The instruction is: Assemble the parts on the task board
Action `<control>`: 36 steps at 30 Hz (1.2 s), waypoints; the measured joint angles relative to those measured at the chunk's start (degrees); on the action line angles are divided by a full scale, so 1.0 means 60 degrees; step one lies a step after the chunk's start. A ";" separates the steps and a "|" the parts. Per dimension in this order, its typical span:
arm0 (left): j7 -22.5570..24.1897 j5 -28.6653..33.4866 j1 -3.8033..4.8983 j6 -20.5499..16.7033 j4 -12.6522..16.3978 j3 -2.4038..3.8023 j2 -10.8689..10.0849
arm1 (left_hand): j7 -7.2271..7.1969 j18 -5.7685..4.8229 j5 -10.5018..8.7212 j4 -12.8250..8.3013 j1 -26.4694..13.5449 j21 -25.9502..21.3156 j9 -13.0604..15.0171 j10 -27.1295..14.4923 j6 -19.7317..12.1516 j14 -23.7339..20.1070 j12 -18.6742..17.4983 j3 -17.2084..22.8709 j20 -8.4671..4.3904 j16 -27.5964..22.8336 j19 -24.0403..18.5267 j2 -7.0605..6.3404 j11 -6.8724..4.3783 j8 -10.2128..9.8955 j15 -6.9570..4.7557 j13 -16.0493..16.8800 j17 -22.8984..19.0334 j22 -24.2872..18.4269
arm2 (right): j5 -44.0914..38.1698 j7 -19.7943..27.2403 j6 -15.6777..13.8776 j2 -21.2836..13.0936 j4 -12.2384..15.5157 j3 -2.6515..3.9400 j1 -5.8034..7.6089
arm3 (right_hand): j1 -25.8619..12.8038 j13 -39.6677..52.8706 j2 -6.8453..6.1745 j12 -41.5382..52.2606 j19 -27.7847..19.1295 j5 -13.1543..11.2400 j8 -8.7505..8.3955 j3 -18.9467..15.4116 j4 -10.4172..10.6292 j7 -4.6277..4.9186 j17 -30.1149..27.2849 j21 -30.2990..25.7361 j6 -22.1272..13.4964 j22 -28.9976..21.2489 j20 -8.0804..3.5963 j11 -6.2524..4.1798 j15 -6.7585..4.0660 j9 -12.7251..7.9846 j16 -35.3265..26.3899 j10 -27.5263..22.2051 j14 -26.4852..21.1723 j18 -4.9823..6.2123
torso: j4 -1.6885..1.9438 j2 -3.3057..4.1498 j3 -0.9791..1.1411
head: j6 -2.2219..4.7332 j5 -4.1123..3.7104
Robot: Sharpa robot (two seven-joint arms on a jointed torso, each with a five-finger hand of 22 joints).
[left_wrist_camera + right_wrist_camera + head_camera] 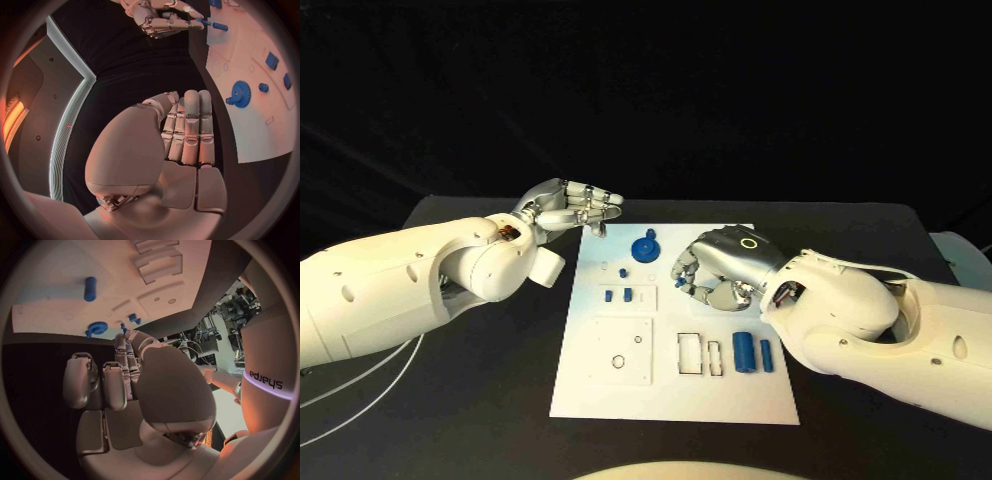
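Task board point(610, 400) lies flat mid-table, long axis running away from the robot. Right hand point(718, 265) is over its right-hand middle, clearly the nearer hand to the parts. Left hand point(571, 206) hangs off the board's far left corner, above bare black table point(473, 400).

Right hand: fingers curled in; the left wrist view shows a slim blue pin point(203, 22) at its fingertips, apparently pinched between thumb and finger. Confirmed loosely by a blue tip past its fingers in the right wrist view. Pin's long axis looks roughly level, pointing toward a short blue cylinder point(220, 26) just beside it; whether they touch, cannot tell.

Left hand: fingers bent in at the far corner, held close together, holding nothing.

Other parts on the board:
- blue gear point(646, 248) at the far end, between the two hands, near the right hand
- two small blue blocks point(619, 295) left of centre
- two blue cylinders point(751, 353) lying at the near right, axes along the board's length, next to an open rectangular slot point(691, 353)

Judgement: next move depends on turning the pin to match its socket.

Writing: "sharpa" reads on the right forearm point(265, 380). None legible on the board.
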 measured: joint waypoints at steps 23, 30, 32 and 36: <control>-0.0014 0.0006 -0.0008 0.0118 -0.0164 -0.0002 0.0427 | 0.0034 0.0001 0.0000 0.0000 -0.0038 -0.0040 0.0000 -0.0034 -0.0034 0.0000 0.0000 0.0000 0.0000 -0.0019 0.0000 0.0038 -0.0034 0.0000 0.0000 0.0007 -0.0011 -0.0011 | 0.0117 0.0293 0.0049 0.1473 -0.1014 -0.0160 -0.1044 | -0.0063 -0.0017 0.0062 -0.0035 -0.0001 -0.0017 -0.0023 0.0026 0.0028 0.0024 -0.0004 -0.0001 0.0013 -0.0002 0.0000 0.0001 0.0001 -0.0004 0.0000 0.0000 0.0000 0.0001 | -0.0003 0.0009 -0.0017 | -0.0417 0.0857; -0.0030 0.0006 -0.0008 0.0138 -0.0156 -0.0001 0.0435 | 0.0034 0.0001 0.0000 0.0005 -0.0038 -0.0039 0.0000 -0.0067 -0.0034 0.0000 0.0000 -0.0004 0.0000 -0.0019 0.0000 0.0038 -0.0001 0.0000 0.0000 0.0006 -0.0023 -0.0022 | 0.0128 0.0335 0.0101 0.1584 -0.1108 -0.0183 -0.1178 | -0.0063 -0.0016 0.0062 -0.0035 -0.0001 -0.0018 -0.0042 0.0052 0.0002 0.0033 -0.0005 -0.0001 0.0003 -0.0004 0.0000 0.0001 0.0000 0.0002 0.0000 -0.0001 0.0000 0.0001 | -0.0003 0.0010 -0.0017 | -0.0493 0.0919; -0.0037 0.0006 -0.0008 0.0141 -0.0155 -0.0001 0.0437 | 0.0034 0.0000 0.0000 0.0026 -0.0037 -0.0039 -0.0010 -0.0067 -0.0033 0.0000 0.0000 -0.0026 0.0000 -0.0019 0.0000 0.0037 -0.0001 0.0000 0.0000 0.0006 -0.0023 -0.0022 | 0.0130 0.0344 0.0124 0.1603 -0.1135 -0.0186 -0.1198 | -0.0062 -0.0016 0.0061 -0.0035 -0.0001 -0.0018 -0.0058 0.0052 0.0002 0.0034 -0.0005 -0.0001 0.0003 -0.0004 0.0000 0.0001 0.0001 0.0003 -0.0001 -0.0001 0.0000 0.0002 | -0.0003 0.0011 -0.0017 | -0.0508 0.0923; -0.0053 0.0007 -0.0007 0.0147 -0.0148 -0.0001 0.0440 | 0.0034 0.0001 0.0000 -0.0001 -0.0037 -0.0039 -0.0010 -0.0066 -0.0033 0.0000 0.0000 -0.0052 0.0000 -0.0019 0.0000 0.0037 -0.0001 0.0000 0.0000 0.0005 -0.0023 -0.0030 | 0.0132 0.0356 0.0161 0.1650 -0.1188 -0.0191 -0.1239 | -0.0062 -0.0016 0.0061 -0.0035 -0.0001 -0.0018 -0.0060 0.0052 0.0002 0.0034 -0.0006 -0.0001 0.0001 -0.0004 0.0000 0.0001 0.0000 0.0005 -0.0001 -0.0001 0.0000 0.0002 | -0.0006 0.0015 -0.0017 | -0.0526 0.0925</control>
